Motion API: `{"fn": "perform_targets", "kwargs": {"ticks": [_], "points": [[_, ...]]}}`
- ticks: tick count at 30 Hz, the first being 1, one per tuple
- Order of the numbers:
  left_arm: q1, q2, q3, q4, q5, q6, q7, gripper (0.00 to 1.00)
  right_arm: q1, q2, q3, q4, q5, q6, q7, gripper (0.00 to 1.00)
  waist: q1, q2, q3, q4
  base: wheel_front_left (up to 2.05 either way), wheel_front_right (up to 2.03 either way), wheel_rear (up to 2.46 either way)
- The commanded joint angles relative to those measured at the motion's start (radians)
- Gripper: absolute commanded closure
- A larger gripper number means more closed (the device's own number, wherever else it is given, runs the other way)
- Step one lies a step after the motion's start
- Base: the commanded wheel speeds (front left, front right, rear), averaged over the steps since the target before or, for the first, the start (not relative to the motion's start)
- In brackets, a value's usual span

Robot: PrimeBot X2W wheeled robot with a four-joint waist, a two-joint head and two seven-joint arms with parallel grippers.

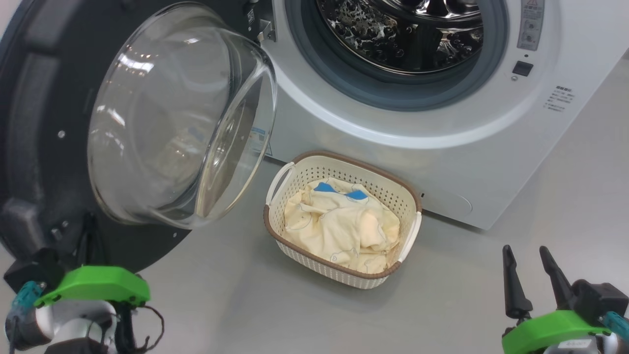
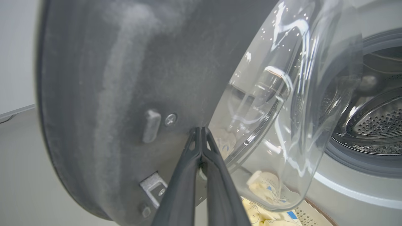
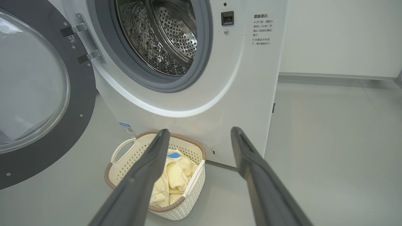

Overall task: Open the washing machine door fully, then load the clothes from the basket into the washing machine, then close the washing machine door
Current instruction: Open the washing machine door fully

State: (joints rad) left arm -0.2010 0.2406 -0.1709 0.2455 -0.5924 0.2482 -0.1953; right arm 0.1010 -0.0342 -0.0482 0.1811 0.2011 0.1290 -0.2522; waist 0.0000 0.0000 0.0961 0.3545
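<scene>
Door wide open, laundry not yet loaded

Fingers of the left gripper are pressed together and set at the inner face of the washing machine door, at nine o'clock, seemingly so that it is pushed fully back. The clothes are heaped in the basket, at six o'clock below the mouth of the washing machine. The right gripper, at five o'clock, is spread and empty — probably readied for them.
</scene>
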Motion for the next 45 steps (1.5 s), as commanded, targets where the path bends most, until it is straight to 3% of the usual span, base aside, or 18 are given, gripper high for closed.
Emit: {"fn": "perform_targets", "kwargs": {"ticks": [1,16,45], "points": [[-0.071,0.048,0.067,0.002,-0.002,0.090,-0.018,1.00,-0.029,-0.016,0.024,-0.027,-0.011,0.002,-0.010,0.00,0.0000,0.0000,0.000,-0.008,0.00,0.00,0.00],[-0.231,0.113,0.187,0.248,0.003,0.061,-0.064,1.00,-0.036,-0.016,0.024,-0.026,-0.026,0.002,-0.010,0.00,0.0000,0.0000,0.029,-0.069,0.00,0.00,0.00],[-0.340,0.113,0.342,0.435,0.193,0.016,-0.066,1.00,-0.052,-0.016,0.030,-0.005,-0.018,0.002,-0.010,0.00,0.0000,0.0000,0.028,-0.135,0.00,0.00,0.00]]}}
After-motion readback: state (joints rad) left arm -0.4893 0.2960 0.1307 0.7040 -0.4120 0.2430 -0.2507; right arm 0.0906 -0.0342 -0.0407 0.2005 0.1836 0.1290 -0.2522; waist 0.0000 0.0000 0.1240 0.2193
